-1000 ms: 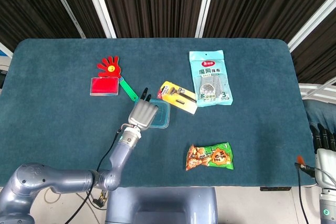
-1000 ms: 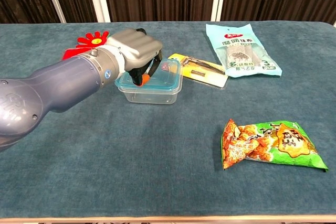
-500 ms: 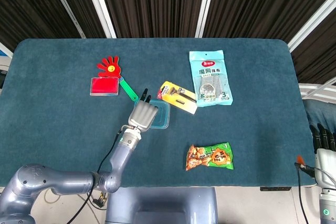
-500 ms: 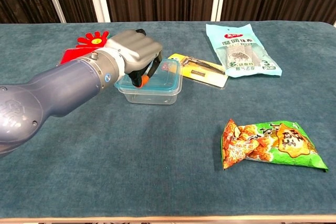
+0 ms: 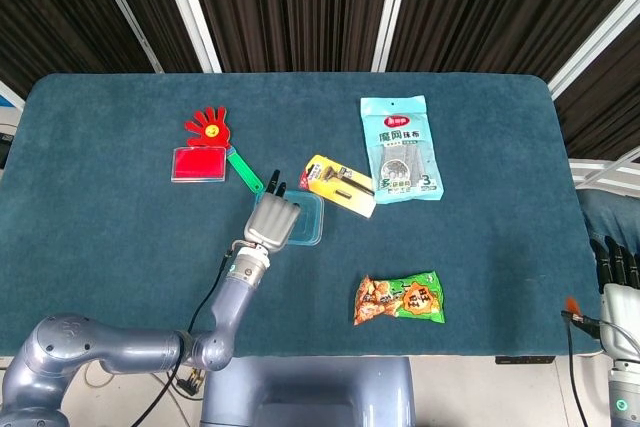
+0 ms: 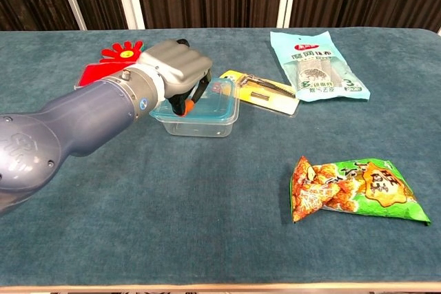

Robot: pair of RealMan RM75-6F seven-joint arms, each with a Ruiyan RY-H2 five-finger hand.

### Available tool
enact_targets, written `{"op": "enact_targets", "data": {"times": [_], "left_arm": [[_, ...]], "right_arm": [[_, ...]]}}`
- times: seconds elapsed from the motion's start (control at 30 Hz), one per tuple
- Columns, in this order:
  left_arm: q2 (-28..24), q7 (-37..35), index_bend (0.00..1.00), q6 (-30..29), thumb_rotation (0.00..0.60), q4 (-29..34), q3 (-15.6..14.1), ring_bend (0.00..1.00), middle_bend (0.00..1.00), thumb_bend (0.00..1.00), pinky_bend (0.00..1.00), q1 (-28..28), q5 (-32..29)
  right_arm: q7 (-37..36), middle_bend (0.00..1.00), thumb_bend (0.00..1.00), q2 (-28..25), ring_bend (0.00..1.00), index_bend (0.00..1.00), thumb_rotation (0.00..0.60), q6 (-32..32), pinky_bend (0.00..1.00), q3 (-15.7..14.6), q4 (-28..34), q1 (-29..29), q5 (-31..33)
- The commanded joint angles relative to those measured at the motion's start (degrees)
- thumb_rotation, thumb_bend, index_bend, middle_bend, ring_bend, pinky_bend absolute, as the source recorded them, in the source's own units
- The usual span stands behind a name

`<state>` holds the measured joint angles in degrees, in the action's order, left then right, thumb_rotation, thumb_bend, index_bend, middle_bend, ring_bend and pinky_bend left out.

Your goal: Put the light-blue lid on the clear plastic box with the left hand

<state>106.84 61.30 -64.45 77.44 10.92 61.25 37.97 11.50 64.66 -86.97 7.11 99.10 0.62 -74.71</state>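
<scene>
Left hand: left hand (image 6: pixel 178 68) sits over the near-left part of the clear plastic box (image 6: pixel 201 119), fingers (image 5: pixel 272 182) curled down onto the light-blue lid (image 5: pixel 307 219); whether they clasp it or merely press on it cannot be told.
Lid: lies on top of the box, one edge appearing slightly raised in the chest view.
Box: stands mid-table on the blue cloth table (image 5: pixel 120 237), just beside the yellow tool card (image 5: pixel 341 185).
Right hand: right hand (image 5: pixel 618 265) hangs off the table's right edge, well apart from the goods; finger state cannot be told.
Other goods: teal cloth packet (image 6: pixel 315 64) at the far side; snack bag (image 6: pixel 355 190) at the near right; red hand clapper (image 5: pixel 208 127) and red case (image 5: pixel 199 164) at the left.
</scene>
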Motion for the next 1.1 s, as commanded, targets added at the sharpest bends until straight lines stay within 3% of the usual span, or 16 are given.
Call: {"op": "enact_targets", "data": {"times": [0.03, 0.67, 1.1], "left_arm": [[0.09, 0.01, 0.64, 0.06, 0.6, -0.11, -0.03, 0.17, 0.58, 0.52, 0.01, -0.06, 0.04], [2.0, 0.04, 0.64, -0.96, 0.6, -2.36, -0.26, 0.17, 0.58, 0.52, 0.01, -0.72, 1.63], [4.69, -1.29, 0.64, -0.56, 0.6, -5.3, 1.21, 0.17, 0.58, 0.52, 0.01, -0.67, 3.07]], "right_arm": [[0.02, 0.01, 0.35, -0.03, 0.0, 0.02, 0.6, 0.04, 0.0, 0.01, 0.05, 0.01, 0.05], [0.2, 0.01, 0.35, -0.1, 0.0, 0.02, 0.6, 0.07, 0.0, 0.13, 0.28, 0.06, 0.25], [0.23, 0.01, 0.35, -0.14, 0.0, 0.01, 0.6, 0.22, 0.0, 0.19, 0.36, 0.12, 0.42]]}}
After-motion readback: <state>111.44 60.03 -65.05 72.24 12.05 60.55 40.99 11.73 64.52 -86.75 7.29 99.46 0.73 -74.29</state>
